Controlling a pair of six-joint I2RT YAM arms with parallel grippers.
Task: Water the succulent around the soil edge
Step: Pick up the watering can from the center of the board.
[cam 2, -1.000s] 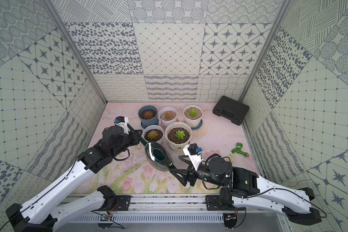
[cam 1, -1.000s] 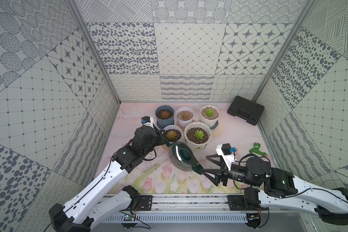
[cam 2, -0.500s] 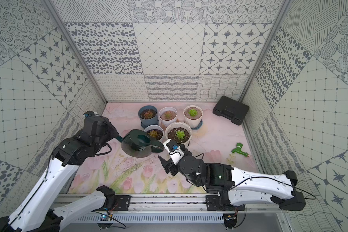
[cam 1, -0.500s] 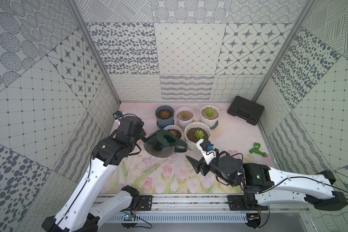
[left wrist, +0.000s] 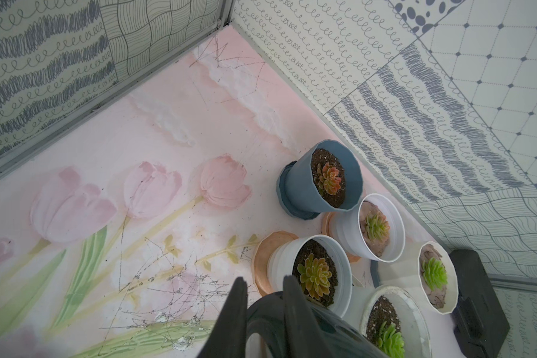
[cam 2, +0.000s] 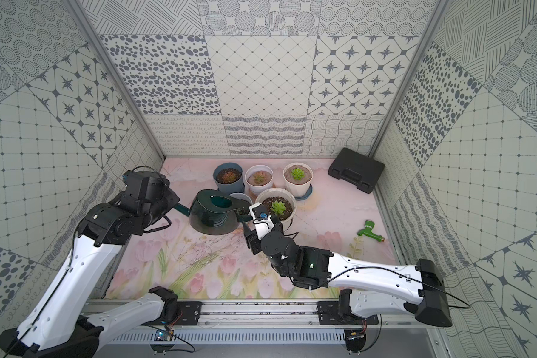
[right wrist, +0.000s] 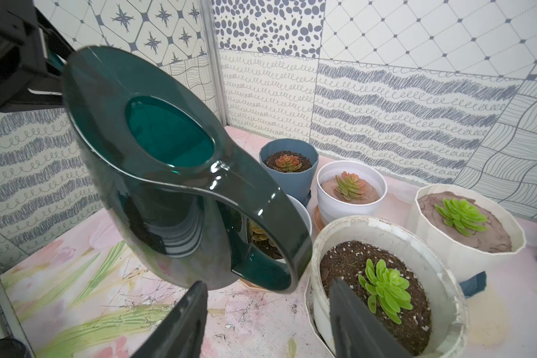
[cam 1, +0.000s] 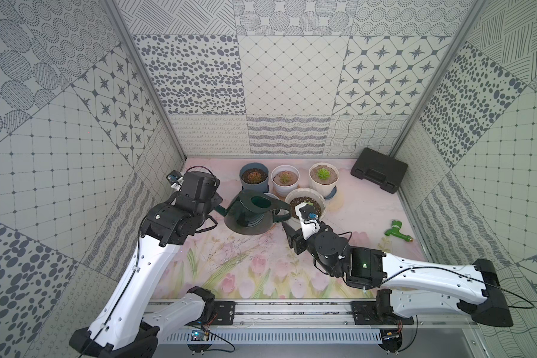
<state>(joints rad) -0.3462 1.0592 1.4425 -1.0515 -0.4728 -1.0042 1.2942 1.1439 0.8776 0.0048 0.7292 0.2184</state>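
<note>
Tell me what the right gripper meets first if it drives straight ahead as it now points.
Probably the handle of the watering can: its loop sits just ahead of the open right gripper. The rim of the white pot is close beside one finger; depth is unclear.

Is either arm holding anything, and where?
The left gripper grips the watering can by its spout; the right gripper is open near the handle, holding nothing.

Dark green watering can, pink tulip-print tabletop, slate-blue pot holding a red-orange succulent, white pot holding a lime-green succulent, black case, bright green tap, grey-on-white patterned walls.
</note>
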